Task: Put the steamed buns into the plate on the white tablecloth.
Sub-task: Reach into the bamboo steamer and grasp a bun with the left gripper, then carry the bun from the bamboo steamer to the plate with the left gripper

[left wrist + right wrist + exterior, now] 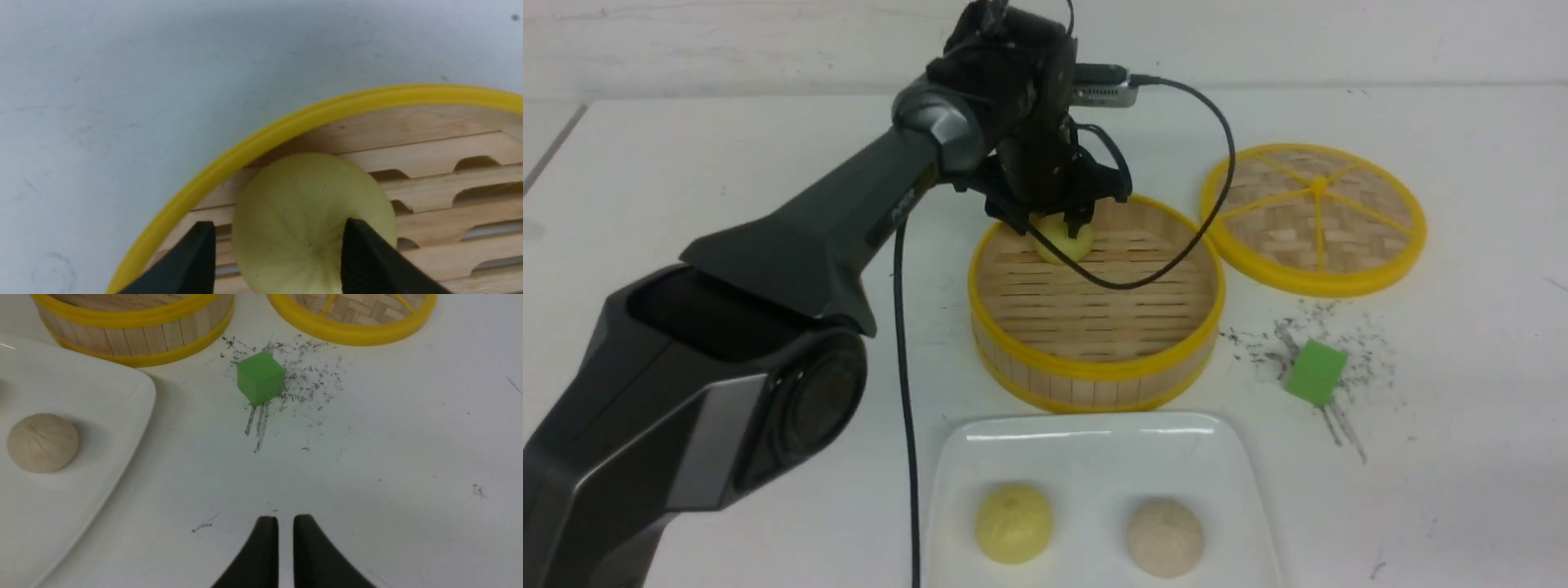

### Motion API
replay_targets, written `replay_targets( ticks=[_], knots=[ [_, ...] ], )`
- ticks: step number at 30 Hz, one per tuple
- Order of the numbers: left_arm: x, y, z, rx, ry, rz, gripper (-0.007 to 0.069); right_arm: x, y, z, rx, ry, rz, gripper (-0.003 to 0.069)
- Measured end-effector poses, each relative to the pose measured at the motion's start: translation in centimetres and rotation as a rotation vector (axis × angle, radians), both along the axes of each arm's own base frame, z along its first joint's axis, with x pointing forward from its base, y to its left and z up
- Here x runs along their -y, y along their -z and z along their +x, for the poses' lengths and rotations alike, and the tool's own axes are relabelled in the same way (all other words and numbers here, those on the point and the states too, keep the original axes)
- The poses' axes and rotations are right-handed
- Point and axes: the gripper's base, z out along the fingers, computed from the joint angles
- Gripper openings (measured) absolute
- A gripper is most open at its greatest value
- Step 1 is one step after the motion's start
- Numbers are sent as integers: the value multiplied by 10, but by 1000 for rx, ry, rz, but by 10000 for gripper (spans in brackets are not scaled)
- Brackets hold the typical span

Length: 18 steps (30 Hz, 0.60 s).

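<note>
One pale yellow steamed bun lies at the far left inside the bamboo steamer, close to its wall. My left gripper is lowered over it, open, with one finger on each side. In the left wrist view the bun sits between the black fingertips; one tip overlaps its edge and the other stands a little off it. The white plate on the white tablecloth holds a yellow bun and a beige bun. My right gripper is shut and empty above the cloth.
The woven steamer lid lies flat to the right of the steamer. A green block stands on grey scribbles right of the steamer. The left arm's cable hangs across the steamer and down past the plate's left edge.
</note>
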Motion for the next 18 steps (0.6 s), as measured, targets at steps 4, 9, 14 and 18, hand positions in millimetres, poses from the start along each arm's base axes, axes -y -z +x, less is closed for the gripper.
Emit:
replay_targets(
  ticks=[4,9,14,18],
  knots=[
    [4,4,-1,-19,2,-32,320,0,0,0,0,0,0,90],
    [4,-1,-2,-29,-19,-54,66,0,0,0,0,0,0,95],
    [-2,-45,-13,-4,-41,-86,22,0,0,0,2,0,1,99],
    [-18,-135,-40,131,-36,-166,22,0,0,0,2,0,1,103]
  ],
)
